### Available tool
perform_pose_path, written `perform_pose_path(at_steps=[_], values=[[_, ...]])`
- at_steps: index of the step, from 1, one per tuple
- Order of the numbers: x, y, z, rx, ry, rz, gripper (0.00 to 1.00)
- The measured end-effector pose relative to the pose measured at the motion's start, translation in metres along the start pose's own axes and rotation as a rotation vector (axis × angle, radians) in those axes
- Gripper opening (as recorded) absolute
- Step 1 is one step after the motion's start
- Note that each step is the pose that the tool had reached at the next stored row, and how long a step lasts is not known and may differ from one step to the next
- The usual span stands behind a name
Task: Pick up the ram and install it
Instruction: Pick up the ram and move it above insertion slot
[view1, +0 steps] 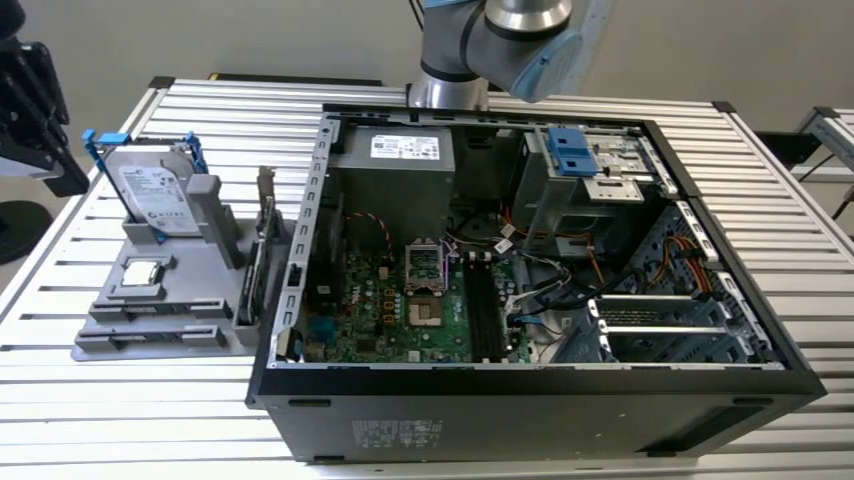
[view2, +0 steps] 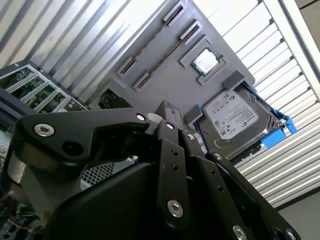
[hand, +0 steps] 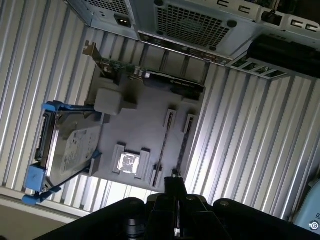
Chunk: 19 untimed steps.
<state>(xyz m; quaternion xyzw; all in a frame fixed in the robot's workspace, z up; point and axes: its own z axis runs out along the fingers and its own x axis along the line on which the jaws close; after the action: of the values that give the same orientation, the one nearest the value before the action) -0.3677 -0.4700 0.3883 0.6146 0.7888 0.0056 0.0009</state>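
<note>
Dark and blocky, the end effector (hand: 175, 186) hangs over the gray fixture (hand: 145, 125) in both wrist views. Its fingertips (view2: 166, 111) are pressed together with just a seam between them and nothing held. In the exterior view the arm (view1: 514, 40) enters at the left edge of the frame, on the fixture's side of the open computer case (view1: 534, 372).

The ram (hand: 182, 150) stands on edge in the fixture, held between a pair of small end clips near the fixture's outer edge. From above it reads as a long, thin, dark strip. Its chips and label cannot be made out from this angle. A second pair of clips runs parallel just beside it. In the first wrist view the end effector's tip sits in line with the ram's strip, near one end clip and apart from it.

The fixture lies on the ribbed metal bench (view1: 134, 420), on the exterior view's left of the case. It also carries a hard drive (view1: 154, 195) tilted in a blue bracket, a square processor chip (view1: 143, 272) lying flat, and an upright card with a metal bracket (view1: 271, 240) on the side nearest the case. Inside the case, the long black slots (view1: 483, 305) run along the green motherboard, right of the processor socket.
</note>
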Motion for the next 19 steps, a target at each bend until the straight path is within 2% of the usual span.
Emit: perform_pose_path(at_steps=[19], values=[[-0.0002,-0.0001,0.0000,0.0097,0.0003,0.147,0.00]])
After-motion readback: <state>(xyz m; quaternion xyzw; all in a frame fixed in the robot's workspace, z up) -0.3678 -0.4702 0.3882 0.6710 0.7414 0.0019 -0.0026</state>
